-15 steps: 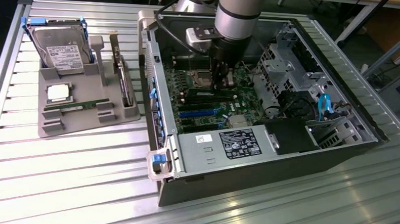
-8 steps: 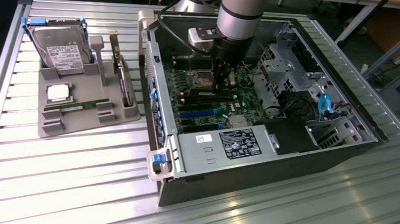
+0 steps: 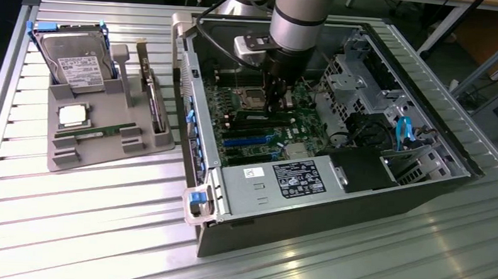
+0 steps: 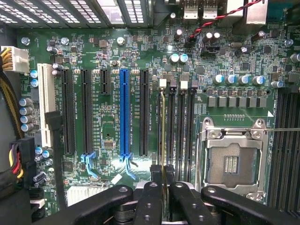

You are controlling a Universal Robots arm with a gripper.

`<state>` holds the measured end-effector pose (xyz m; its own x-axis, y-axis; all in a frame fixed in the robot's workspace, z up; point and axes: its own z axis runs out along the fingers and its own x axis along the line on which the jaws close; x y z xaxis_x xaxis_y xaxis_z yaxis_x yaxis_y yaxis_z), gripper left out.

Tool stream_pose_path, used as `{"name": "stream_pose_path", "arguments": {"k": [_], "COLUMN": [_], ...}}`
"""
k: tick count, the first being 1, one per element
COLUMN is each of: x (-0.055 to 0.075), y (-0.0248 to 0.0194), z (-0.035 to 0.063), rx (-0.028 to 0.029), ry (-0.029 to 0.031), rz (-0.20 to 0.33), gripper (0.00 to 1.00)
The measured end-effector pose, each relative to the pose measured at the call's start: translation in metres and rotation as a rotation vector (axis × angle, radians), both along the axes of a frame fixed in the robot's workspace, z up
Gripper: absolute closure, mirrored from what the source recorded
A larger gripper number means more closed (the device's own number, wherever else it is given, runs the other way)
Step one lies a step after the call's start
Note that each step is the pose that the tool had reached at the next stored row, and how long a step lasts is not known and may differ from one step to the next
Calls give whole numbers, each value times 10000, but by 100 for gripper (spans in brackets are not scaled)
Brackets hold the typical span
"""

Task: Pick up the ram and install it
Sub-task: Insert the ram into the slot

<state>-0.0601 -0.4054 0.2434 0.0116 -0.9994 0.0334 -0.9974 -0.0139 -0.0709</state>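
The ram [image 4: 162, 131] shows edge-on as a thin pale line running along the first of the black memory slots [image 4: 180, 126] on the green motherboard [image 4: 108, 56]. My gripper [image 4: 162, 172] is shut on it, with the two inner black fingers [image 4: 151, 197] pressed against its sides. In the exterior view the gripper [image 3: 277, 104] reaches straight down into the open computer case [image 3: 229, 205], just above the motherboard [image 3: 266, 137] next to the processor socket [image 3: 249, 96]. I cannot tell whether the stick is seated in the slot or just above it.
The empty processor socket [image 4: 232, 161] lies beside the memory slots, with black and blue expansion slots [image 4: 124, 112] on the other side. At the exterior view's left, a grey holder [image 3: 105, 149] carries a hard drive [image 3: 76, 62], a square silver chip [image 3: 73, 115] and a green stick [image 3: 98, 131].
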Motion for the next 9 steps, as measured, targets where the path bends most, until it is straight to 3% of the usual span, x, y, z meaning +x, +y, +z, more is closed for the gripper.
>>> {"name": "stream_pose_path", "arguments": {"k": [9], "x": [4], "y": [0], "z": [-54], "rx": [1], "ry": [8], "rz": [-38], "gripper": [87]}}
